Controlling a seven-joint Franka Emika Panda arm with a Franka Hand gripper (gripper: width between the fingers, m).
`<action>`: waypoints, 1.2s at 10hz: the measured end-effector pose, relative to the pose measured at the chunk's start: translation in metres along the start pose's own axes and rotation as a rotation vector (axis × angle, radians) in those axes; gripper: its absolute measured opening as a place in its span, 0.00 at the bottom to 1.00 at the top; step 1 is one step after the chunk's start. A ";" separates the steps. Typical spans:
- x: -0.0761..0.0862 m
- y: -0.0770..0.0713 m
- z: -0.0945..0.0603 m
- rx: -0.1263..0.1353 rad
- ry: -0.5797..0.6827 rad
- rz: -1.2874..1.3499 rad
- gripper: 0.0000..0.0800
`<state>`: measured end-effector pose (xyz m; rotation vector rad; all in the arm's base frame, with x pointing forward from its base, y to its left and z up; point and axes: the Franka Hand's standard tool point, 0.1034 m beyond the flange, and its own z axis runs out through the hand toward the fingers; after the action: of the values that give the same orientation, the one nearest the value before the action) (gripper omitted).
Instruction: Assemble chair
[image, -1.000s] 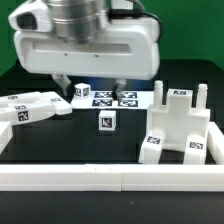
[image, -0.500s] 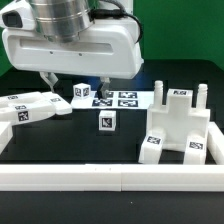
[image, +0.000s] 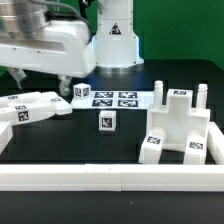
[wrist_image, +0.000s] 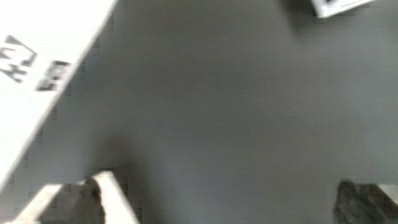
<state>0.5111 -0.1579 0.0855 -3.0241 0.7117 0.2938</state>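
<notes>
Well, hand (jaws apart), near chair slab

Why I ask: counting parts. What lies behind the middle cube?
The marker board lies behind the middle cube, apart from it, its tags showing. A second cube stands at the board's end on the exterior view's left. The middle cube hides a strip of table.

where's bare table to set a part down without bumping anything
Widest bare patch: the black table between the flat slab, the lone cube and the border rail. A narrower strip runs between that cube and the chair assembly. Crowded: the back, with a second cube, the marker board and the open end effector above.
</notes>
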 end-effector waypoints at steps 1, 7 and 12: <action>0.000 -0.002 0.000 0.000 -0.005 -0.005 0.81; 0.001 0.026 0.005 -0.009 0.131 0.076 0.81; -0.005 0.056 0.023 0.001 0.180 0.129 0.81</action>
<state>0.4778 -0.2042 0.0649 -3.0361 0.9200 0.0229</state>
